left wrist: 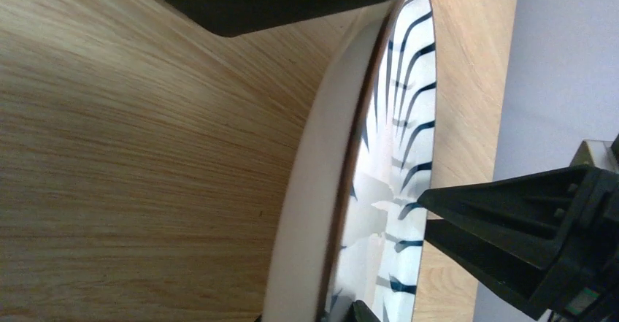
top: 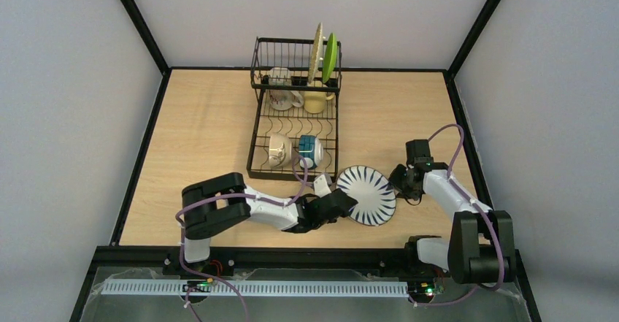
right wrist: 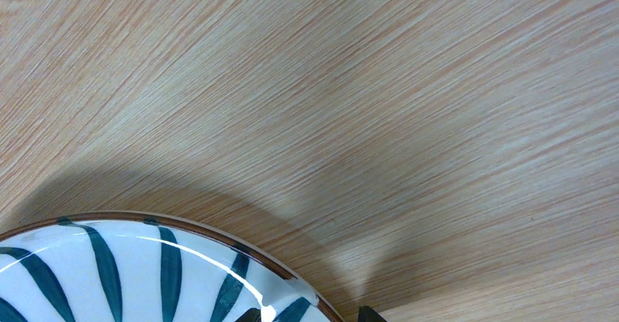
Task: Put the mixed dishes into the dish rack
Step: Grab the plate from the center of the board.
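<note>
White round plate with dark striped rim [right wrist: 131, 271]: lower part cut off in the right wrist view. Right gripper [right wrist: 308, 316] at its rim, only fingertip slivers visible; grip unreadable. Left gripper [top: 350, 204] at its opposite rim, fingers closing on it.

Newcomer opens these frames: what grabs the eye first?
The striped plate lies on the table near the front, with the left end effector at its left rim and the right end effector at its right rim. Behind it, the black rack holds four mugs, plus a tan plate and a green plate standing upright.
</note>
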You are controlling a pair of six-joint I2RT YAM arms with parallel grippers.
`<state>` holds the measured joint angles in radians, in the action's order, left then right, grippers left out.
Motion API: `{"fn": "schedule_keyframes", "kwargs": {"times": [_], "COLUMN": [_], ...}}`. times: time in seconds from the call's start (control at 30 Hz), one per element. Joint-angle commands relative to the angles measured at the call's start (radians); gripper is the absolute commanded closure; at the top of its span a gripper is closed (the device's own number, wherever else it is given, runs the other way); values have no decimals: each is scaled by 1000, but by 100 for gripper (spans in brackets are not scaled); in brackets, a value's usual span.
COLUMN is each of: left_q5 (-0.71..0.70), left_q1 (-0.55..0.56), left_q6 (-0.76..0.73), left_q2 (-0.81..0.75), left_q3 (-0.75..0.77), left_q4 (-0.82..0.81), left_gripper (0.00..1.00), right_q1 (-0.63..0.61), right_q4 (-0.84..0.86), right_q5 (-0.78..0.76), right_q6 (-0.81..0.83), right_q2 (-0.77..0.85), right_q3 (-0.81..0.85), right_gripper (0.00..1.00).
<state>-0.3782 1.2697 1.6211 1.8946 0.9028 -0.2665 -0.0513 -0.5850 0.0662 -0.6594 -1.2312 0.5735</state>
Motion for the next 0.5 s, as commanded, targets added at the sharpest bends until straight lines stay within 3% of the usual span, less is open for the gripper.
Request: {"fn": "schedule_keyframes", "kwargs": {"times": [0.0, 0.13, 0.4, 0.47], "left_q5": [-50, -46, -6, 4], "left_q1": [9, 15, 19, 20], "left_q6": [-40, -54, -99, -114], "left_q2": [26, 7, 1, -1], "left_q3": [-24, -28, -33, -32], "left_q4": [159, 168, 168, 169], "left_gripper": [60, 76, 98, 98], "right_q1": [-7, -6, -6, -6], "right_q4": [-35, -31, -55, -64], "right_q5": [66, 62, 16, 6], "right_q6": [-21, -29, -61, -75], "right_q2": [21, 29, 94, 116], "right_q3": [-2, -2, 3, 7], "right_gripper": [27, 27, 27, 27]}}
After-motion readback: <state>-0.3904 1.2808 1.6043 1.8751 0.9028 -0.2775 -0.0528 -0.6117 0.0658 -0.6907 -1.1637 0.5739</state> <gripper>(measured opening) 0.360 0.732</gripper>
